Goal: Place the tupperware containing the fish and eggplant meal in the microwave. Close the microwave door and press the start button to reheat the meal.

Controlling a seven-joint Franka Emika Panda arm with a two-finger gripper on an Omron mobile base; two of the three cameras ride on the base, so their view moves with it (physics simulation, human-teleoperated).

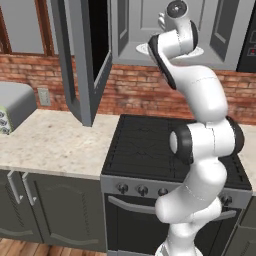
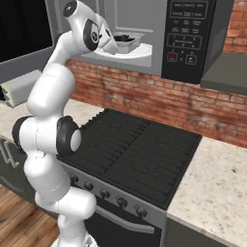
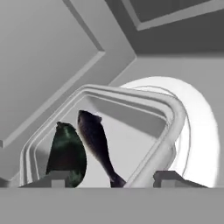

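The tupperware [image 3: 131, 127] sits on the white turntable [image 3: 199, 131] inside the microwave [image 2: 193, 38], holding a dark fish [image 3: 97, 144] and a darker eggplant piece [image 3: 65, 153] side by side just ahead of the fingertips. The gripper [image 3: 113, 179] straddles the tub's near rim, one finger [image 3: 54, 178] inside over the eggplant and the other outside, the rim between them; they are open and do not pinch it. Beyond the tub the plate's edge curves clear, the cavity walls close above, and the door [image 1: 82, 60] hangs wide open at the left.

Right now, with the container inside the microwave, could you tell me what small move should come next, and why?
Probably back the open pincer away: the tupperware sits over the white turntable plate inside the microwave, and the pincer's fingertips straddle its rim. The microwave door stands open.
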